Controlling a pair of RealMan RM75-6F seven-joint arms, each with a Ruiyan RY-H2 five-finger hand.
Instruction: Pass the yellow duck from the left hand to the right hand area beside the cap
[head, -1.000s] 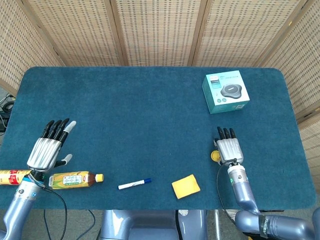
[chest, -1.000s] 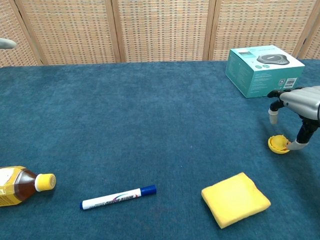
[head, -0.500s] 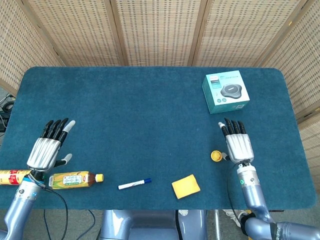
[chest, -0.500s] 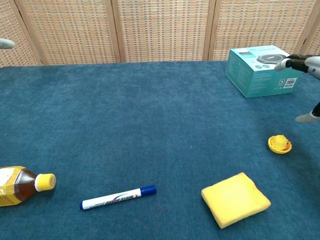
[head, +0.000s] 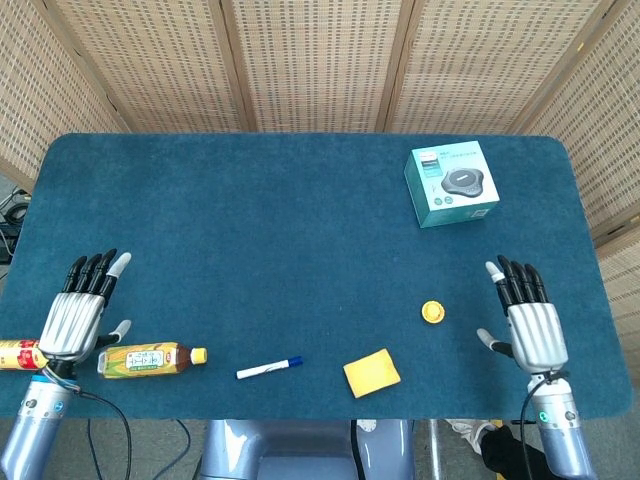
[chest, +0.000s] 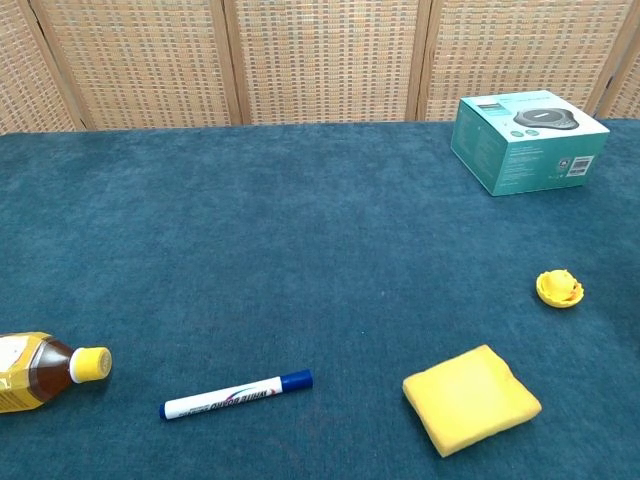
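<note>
Resting duck: you have the small yellow rubber duck (head: 432, 312) lying on the blue carpeted table top (head: 300, 220), held by neither hand; the chest view shows it (chest: 559, 288) as a low rounded lump with no clear long axis.
Right hand: your silver right hand with black fingers (head: 528, 315) hovers palm down, fingers spread and empty, just to the outer side of the duck and apart from it.
Left hand: your silver left hand with black fingers (head: 80, 310) is likewise spread and holding nothing, at the far opposite end of the table.
Deciding relation: the duck lies toward the table's middle from the right hand, roughly level with its knuckles; the right hand is by far the nearer, the left is well apart.
Cap: you cannot make out a loose cap beside the duck; the only caps showing are the marker's blue one and the yellow one on the amber tea bottle (head: 150, 359), just beside the left hand.
Nearby clutter: a flat yellow sponge (head: 371, 372) lies inward of the right hand and nearer you than the duck; a teal cardboard box (head: 452, 184) stands beyond its fingertips.
Judgement: the duck already seems to sit in the right-hand area, so you likely need no reach from either arm.
</note>
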